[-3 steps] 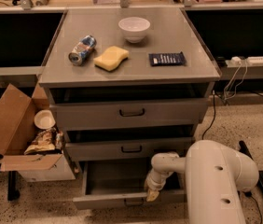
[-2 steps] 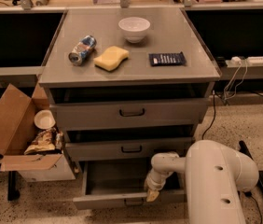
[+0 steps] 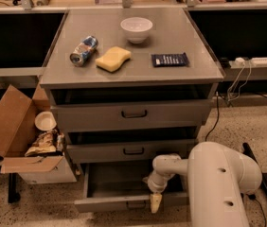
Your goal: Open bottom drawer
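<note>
The bottom drawer (image 3: 119, 203) is the lowest of the grey cabinet's three and stands pulled out, its inside showing and looking bare. Its small dark handle (image 3: 134, 204) sits on the narrow front. My gripper (image 3: 155, 203) hangs at the drawer's front edge, just right of the handle, pointing down. The white arm (image 3: 218, 183) reaches in from the lower right and hides the drawer's right end.
The middle drawer (image 3: 133, 151) and top drawer (image 3: 133, 113) are above. On the cabinet top are a white bowl (image 3: 136, 29), a can (image 3: 83, 50), a yellow sponge (image 3: 113, 59) and a dark packet (image 3: 170, 59). An open cardboard box (image 3: 17, 131) of trash stands to the left.
</note>
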